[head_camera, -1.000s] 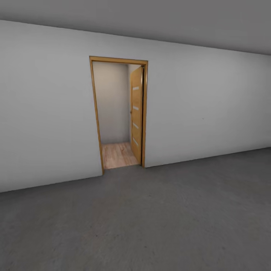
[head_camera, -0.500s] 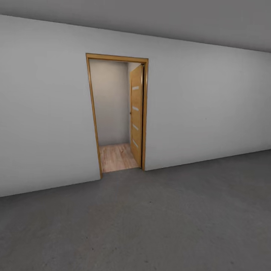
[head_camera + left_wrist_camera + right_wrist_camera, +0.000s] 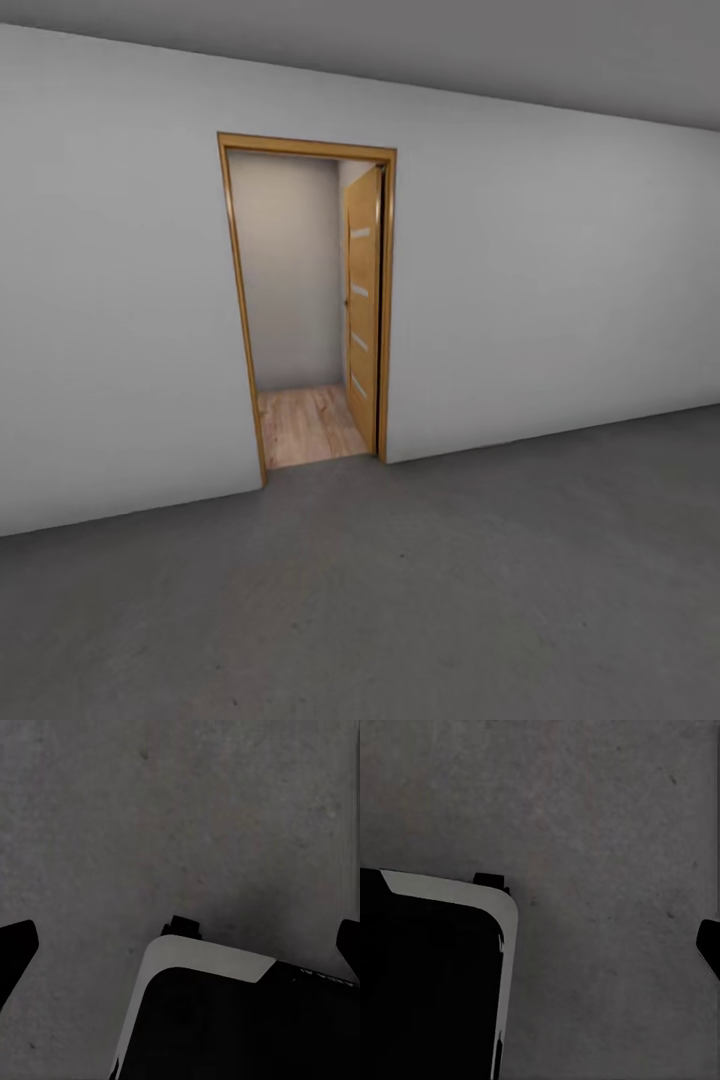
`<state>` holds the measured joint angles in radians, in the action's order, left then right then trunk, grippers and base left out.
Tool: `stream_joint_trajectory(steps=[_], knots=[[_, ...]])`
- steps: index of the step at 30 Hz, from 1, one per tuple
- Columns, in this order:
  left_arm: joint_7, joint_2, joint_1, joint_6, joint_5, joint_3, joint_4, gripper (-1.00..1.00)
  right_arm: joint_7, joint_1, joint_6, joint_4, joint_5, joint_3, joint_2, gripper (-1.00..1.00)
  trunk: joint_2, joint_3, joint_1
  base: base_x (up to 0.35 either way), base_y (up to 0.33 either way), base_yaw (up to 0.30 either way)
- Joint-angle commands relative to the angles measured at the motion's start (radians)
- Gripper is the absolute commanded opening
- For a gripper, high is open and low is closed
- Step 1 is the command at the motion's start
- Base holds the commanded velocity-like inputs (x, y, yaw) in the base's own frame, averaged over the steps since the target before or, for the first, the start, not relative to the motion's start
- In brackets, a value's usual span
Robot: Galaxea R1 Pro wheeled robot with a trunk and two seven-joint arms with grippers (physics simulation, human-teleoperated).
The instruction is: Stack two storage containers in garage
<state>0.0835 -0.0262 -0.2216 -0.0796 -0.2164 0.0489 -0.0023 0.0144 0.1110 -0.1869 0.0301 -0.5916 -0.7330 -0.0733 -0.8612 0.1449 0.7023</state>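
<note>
Grey concrete floor, mottled, garage side; pale grey wall pierced by one wood-framed doorway, its door swung inward and open, light plank flooring beyond. Head view: no orange-red container on this stretch of floor or in the doorway. Left wrist view: left claw, dark fingertips at opposite edges of the picture, spread wide, nothing between them; the robot's base, black with a pale rim, over concrete. Right wrist view: right claw, one fingertip showing at the edge; spread or pressed together cannot be told; nothing held in sight; base corner on the same concrete. Step judged: transit from garage toward the living room to fetch a container. Next move calls for centring on the doorway and passing clear of the frame and door edge.
</note>
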Motion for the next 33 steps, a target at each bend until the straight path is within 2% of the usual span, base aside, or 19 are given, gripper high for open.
stream_joint_trajectory(steps=[1, 33], knots=[[0.001, 0.000, -0.001, -0.003, -0.001, 0.004, 0.001, 1.00, 0.001, 0.001, -0.004, 0.002, -0.005, -0.008, 0.001, 1.00, -0.001, 0.001, 0.001, 0.322, 0.000, 0.000], [0.001, 0.000, -0.001, -0.003, -0.001, 0.005, 0.001, 1.00, 0.002, 0.001, -0.012, 0.002, -0.007, -0.008, 0.006, 1.00, -0.001, 0.001, 0.001, 0.322, 0.000, 0.013]])
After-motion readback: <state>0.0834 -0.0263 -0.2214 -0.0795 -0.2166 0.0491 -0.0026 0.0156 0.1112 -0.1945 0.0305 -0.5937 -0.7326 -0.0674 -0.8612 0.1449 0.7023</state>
